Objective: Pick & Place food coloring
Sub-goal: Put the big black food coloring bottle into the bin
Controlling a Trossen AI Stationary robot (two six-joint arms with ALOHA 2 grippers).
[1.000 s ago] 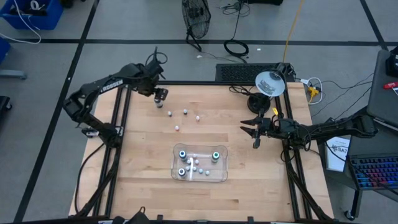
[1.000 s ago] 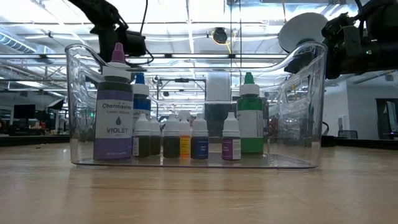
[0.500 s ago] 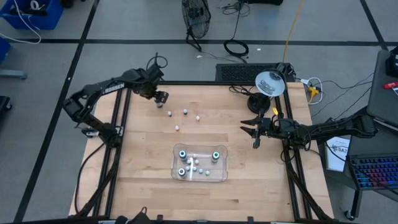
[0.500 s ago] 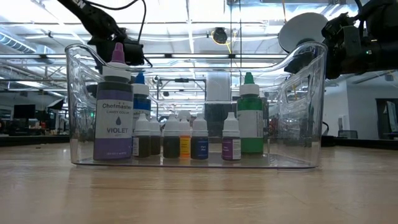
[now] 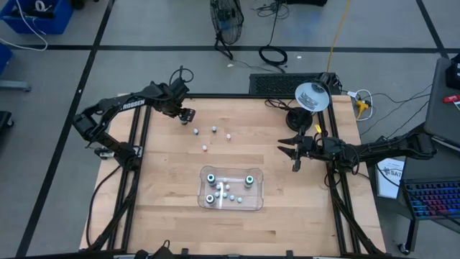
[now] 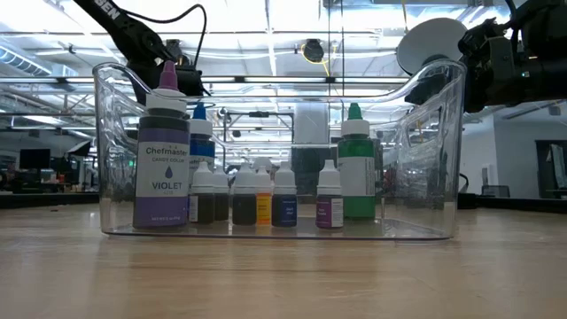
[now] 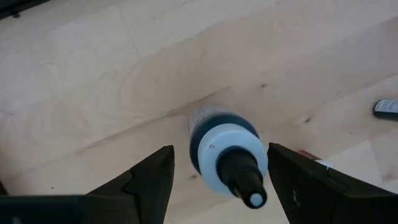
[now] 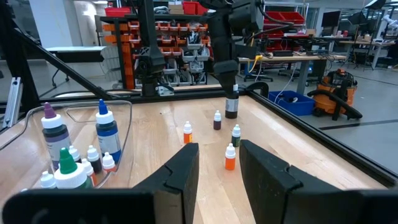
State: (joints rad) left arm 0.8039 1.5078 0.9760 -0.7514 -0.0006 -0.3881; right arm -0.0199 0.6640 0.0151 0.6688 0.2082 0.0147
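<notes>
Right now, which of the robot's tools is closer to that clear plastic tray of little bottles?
Right. The right tool hovers just off the clear tray's far right corner; the left tool is at the table's far left edge.

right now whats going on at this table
The left hand is at the table's far left corner, fingers open on either side of a dark food coloring bottle that stands on the wood. Four small bottles stand loose nearby. Other bottles already sit in the clear tray. The right hand waits over the table's right edge, holding nothing.
</notes>
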